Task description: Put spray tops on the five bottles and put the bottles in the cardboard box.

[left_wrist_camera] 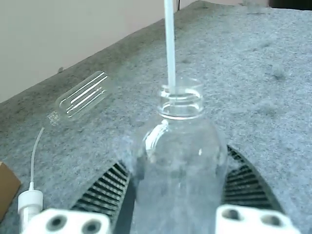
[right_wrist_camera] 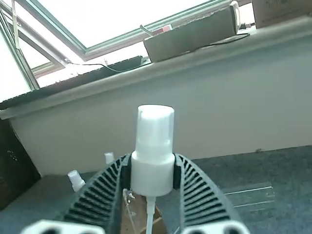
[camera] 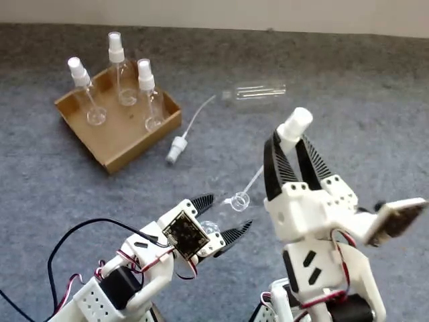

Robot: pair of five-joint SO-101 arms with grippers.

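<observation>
Grey carpet [camera: 375,134] covered the table. The cardboard box [camera: 144,144] sat toward the far left in the high view, with three capped bottles [camera: 151,94] upright inside. The left gripper [camera: 224,215] was closed around the body of a clear bottle [left_wrist_camera: 178,161], holding it neck-up near the front of the table. The right gripper [camera: 289,139] pinched a spray top [right_wrist_camera: 153,156] by its collar, fingers snug on it, above the bottle. Its tube [left_wrist_camera: 169,44] ran down into the bottle's mouth. We judged the step in hand to be capping the fourth bottle. Next move: lower the top along the tube's line until the collar seats on the neck, then fix it. A bare bottle [camera: 258,92] and a loose spray top [camera: 177,149] lay apart on the carpet, not yet joined.
</observation>
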